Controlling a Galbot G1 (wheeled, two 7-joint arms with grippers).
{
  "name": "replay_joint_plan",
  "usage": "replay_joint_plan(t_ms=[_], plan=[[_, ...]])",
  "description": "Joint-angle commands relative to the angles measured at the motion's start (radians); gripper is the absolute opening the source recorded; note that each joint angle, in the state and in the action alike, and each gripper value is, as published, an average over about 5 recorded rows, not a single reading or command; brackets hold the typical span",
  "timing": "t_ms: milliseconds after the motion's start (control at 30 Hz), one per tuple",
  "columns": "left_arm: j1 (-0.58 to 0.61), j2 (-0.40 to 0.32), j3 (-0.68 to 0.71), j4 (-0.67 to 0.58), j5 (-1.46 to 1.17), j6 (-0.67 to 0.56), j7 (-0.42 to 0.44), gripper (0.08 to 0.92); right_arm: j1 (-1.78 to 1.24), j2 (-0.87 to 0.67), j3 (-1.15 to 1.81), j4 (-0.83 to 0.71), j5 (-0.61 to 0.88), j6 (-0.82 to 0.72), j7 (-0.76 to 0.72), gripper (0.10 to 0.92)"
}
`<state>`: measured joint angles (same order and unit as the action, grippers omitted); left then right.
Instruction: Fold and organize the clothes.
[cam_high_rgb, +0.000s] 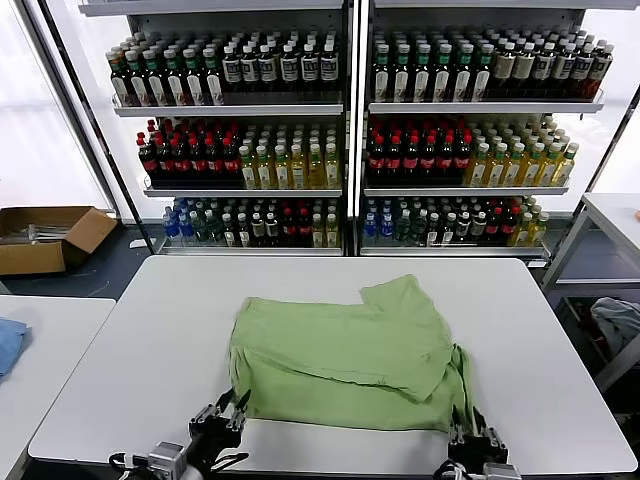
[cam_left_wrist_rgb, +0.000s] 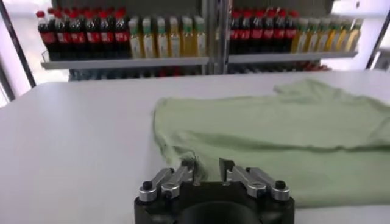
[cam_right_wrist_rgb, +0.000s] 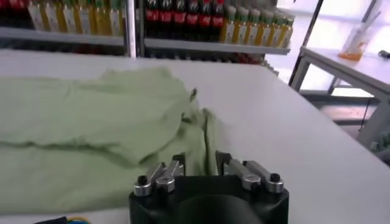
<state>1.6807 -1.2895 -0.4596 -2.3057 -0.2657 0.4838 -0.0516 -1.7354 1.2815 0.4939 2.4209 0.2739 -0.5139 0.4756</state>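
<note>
My polo shirt (cam_high_rgb: 345, 350) lies partly folded at table centre – my left gripper (cam_high_rgb: 228, 412) at 7 o'clock and right gripper (cam_high_rgb: 474, 428) at 5 o'clock sit open, empty, more folds remaining.

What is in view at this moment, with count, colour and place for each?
shirt: one, light green, partly folded, middle of the table's near half
table: one, white, in front of the robot
side table: one, white, at far left
blue cloth: one, on the side table
cardboard box: one, brown, on the floor at left
bottle shelves: two units, many mixed-colour bottles, behind the table
left tool: open, at the shirt's near left corner
right tool: open, at the shirt's near right corner
</note>
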Motion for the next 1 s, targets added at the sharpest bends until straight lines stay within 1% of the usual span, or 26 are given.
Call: replay_joint_plan(t_ms=[33,67,133,267,333,467,533,600,733,833,1000], plan=[[-0.042,-0.023,-0.046,-0.258,-0.107,0.036,0.003,0.453,0.129,-0.015,0.180,0.120,0.085,-0.036,-0.018,0.582],[-0.064,-0.017,-0.061,-0.252,-0.119,0.035,0.009,0.479,0.171,-0.023,0.189,0.095,0.097,-0.032,-0.026,0.608],[-0.124,0.012,-0.087,-0.201,-0.141,0.028,0.022,0.540,0.271,-0.048,0.192,0.013,0.113,-0.018,-0.056,0.668],[-0.282,0.107,-0.094,-0.026,-0.176,0.003,0.064,0.653,0.482,-0.153,0.158,-0.182,0.186,-0.006,-0.192,0.774],[-0.394,0.143,-0.068,0.083,-0.206,0.005,0.078,0.713,0.595,-0.223,0.120,-0.287,0.245,-0.017,-0.249,0.807],[-0.631,0.158,0.029,0.345,-0.261,0.025,0.091,0.802,0.869,-0.347,-0.051,-0.547,0.367,-0.053,-0.312,0.822],[-0.741,0.155,0.087,0.478,-0.271,0.033,0.097,0.817,0.996,-0.375,-0.163,-0.679,0.408,-0.061,-0.325,0.822],[-0.846,0.146,0.137,0.607,-0.273,0.039,0.099,0.821,1.114,-0.369,-0.271,-0.804,0.425,-0.063,-0.326,0.823],[-0.989,0.111,0.204,0.826,-0.253,0.055,0.092,0.823,1.286,-0.279,-0.391,-1.017,0.397,-0.062,-0.309,0.823],[-1.035,0.089,0.231,0.916,-0.209,0.064,0.087,0.823,1.337,-0.180,-0.405,-1.137,0.346,-0.055,-0.300,0.823],[-1.054,0.073,0.257,0.983,-0.175,0.084,0.080,0.823,1.357,-0.078,-0.382,-1.269,0.284,-0.036,-0.315,0.823]])
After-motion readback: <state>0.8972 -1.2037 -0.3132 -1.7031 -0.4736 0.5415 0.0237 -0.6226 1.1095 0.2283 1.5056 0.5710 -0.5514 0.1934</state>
